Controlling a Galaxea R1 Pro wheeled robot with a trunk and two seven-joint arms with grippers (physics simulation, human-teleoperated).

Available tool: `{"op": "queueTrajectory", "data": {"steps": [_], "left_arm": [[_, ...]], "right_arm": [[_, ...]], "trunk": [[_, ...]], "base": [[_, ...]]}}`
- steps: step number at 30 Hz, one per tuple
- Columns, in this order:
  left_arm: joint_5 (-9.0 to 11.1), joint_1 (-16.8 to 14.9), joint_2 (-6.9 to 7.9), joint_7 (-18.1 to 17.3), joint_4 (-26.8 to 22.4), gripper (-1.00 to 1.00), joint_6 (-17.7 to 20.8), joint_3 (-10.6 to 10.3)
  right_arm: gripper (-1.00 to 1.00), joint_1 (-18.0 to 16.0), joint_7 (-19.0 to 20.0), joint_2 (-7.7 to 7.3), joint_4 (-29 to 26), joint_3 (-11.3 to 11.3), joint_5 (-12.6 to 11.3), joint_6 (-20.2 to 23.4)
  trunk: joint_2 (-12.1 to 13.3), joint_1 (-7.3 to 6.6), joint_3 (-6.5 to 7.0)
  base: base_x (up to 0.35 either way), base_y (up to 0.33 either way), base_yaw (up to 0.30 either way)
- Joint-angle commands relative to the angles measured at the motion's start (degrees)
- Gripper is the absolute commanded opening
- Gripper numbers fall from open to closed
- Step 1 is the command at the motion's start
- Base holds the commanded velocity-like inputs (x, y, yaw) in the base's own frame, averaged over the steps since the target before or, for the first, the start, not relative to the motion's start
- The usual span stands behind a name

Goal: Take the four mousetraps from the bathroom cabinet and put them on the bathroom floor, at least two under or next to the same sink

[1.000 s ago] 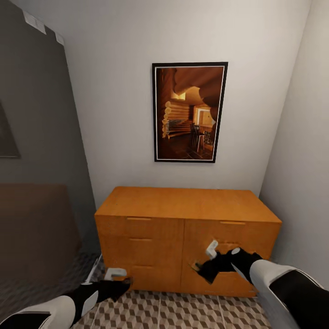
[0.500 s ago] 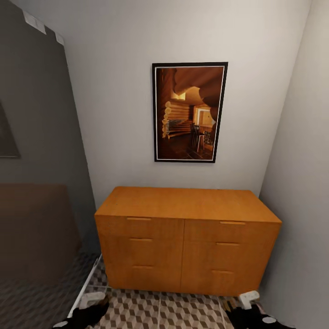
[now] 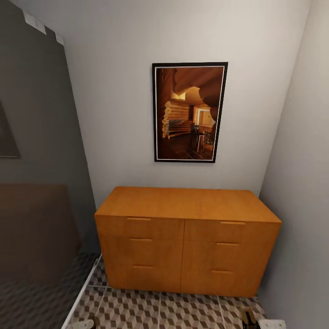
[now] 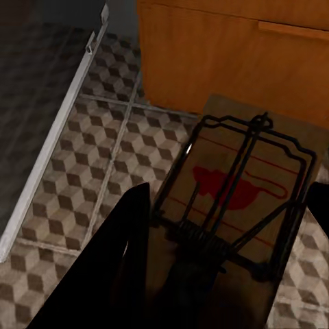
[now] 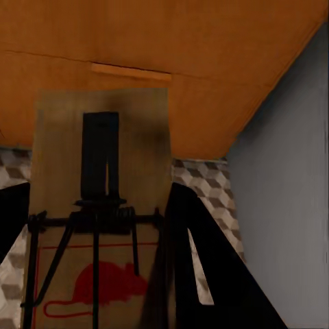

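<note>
Mousetraps in hand: we hold one mousetrap (image 4: 236,199) clamped in our left gripper (image 4: 219,233), another (image 5: 99,226) in our right gripper (image 5: 89,233), cabinet (image 3: 187,240) centre frame.

We see only the tips of both grippers at the head view's near edge: the left gripper (image 3: 82,324) and the right gripper (image 3: 269,324), their jaws cut off. Each wrist view crops its mousetrap (image 4: 240,192) (image 5: 99,226) at the frame edge, fingers (image 4: 113,267) (image 5: 205,274) partly covering the boards.
</note>
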Motion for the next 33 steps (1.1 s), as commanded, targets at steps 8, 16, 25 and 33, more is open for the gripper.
{"op": "queueTrajectory", "data": {"steps": [8,16,25,33], "left_arm": [[0.56,3.33,-1.69,4.72,0.18,-1.0,-5.74,-0.12],[0.3,3.51,-3.3,5.99,0.16,-1.0,-7.25,-0.21],[0.29,3.75,-3.7,8.46,0.19,-1.0,-9.83,-0.21],[0.22,3.76,-3.99,8.52,0.17,-1.0,-9.84,-0.29]], "right_arm": [[-1.0,3.47,-4.62,1.45,0.18,0.53,-1.01,-13.48],[-1.0,6.1,-6.3,2.74,0.18,0.55,-0.84,-24.22],[-1.0,6.68,-6.8,2.88,-0.04,0.97,-0.62,-20.27],[-1.0,6.7,-6.59,2.75,-2.45,0.94,-0.11,-7.15]], "trunk": [[-0.06,0.01,-0.08],[-0.06,0.01,-0.08],[-0.06,0.01,-0.08],[-0.06,0.01,-0.08]], "base": [[0.0,0.0,0.0],[0.0,0.0,0.0],[0.0,0.0,0.0],[0.0,0.0,0.0]]}}
